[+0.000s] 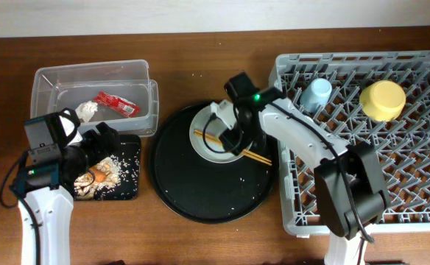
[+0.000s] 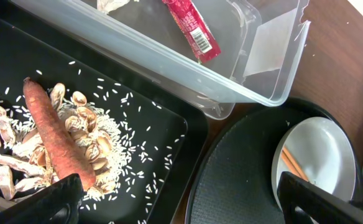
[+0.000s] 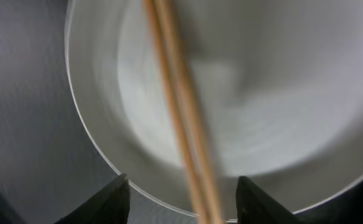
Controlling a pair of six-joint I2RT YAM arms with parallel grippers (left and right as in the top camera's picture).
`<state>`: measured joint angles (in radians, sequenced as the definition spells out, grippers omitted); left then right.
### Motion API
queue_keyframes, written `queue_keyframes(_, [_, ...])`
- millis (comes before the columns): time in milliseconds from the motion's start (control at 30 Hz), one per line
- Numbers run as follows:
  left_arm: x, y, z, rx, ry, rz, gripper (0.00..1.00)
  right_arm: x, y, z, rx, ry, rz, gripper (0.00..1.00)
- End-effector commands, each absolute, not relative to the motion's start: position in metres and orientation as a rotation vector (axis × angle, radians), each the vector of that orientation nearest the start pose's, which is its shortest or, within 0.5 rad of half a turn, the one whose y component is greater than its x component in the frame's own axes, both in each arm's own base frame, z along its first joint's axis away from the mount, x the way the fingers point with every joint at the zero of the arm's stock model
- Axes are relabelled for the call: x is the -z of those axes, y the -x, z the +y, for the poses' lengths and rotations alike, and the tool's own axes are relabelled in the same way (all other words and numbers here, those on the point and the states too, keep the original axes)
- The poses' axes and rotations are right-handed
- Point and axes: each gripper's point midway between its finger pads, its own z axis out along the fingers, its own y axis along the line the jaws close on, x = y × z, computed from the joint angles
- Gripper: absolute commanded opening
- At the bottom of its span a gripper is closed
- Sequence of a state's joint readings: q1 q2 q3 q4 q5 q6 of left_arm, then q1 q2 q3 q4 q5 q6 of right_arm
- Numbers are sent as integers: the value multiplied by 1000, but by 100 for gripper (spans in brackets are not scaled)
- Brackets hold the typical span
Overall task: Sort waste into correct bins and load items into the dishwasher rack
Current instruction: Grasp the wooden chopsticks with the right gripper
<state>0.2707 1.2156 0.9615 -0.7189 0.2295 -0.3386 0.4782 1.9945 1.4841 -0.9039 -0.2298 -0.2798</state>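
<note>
The right pincer (image 3: pixel 181 186) is hanging spread astride the chopsticks (image 3: pixel 176 106) on the plate (image 3: pixel 281 93); closing low and square should be catching both together. The left pincer (image 2: pixel 178 180) is gaping wide.

Lab bench; robot arms (image 1: pixel 303 136), dishwasher rack (image 1: pixel 362 57), wooden table (image 1: pixel 200 51).

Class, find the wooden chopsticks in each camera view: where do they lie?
Overhead: chopsticks near the centre, slanting across the plate.
Left wrist: lower right, on the plate.
Right wrist: running down the middle, close up.
Shared landmark: the plate beneath them.
</note>
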Motion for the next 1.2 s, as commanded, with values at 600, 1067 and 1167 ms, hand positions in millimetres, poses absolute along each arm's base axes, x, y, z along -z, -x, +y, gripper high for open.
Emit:
queue_keyframes(600, [-167,-318,47,328,677,2421,99,-24,-387,196,-17,1139,2686,57])
queue_keyframes(1067, [-167,-318,47,328,677,2421,99,-38,-372,196,-65,1176,2761,58])
queue_keyframes(1167, [-167,-318,47,328,677,2421,99,-37,-362,205,-174,1189,2776,58])
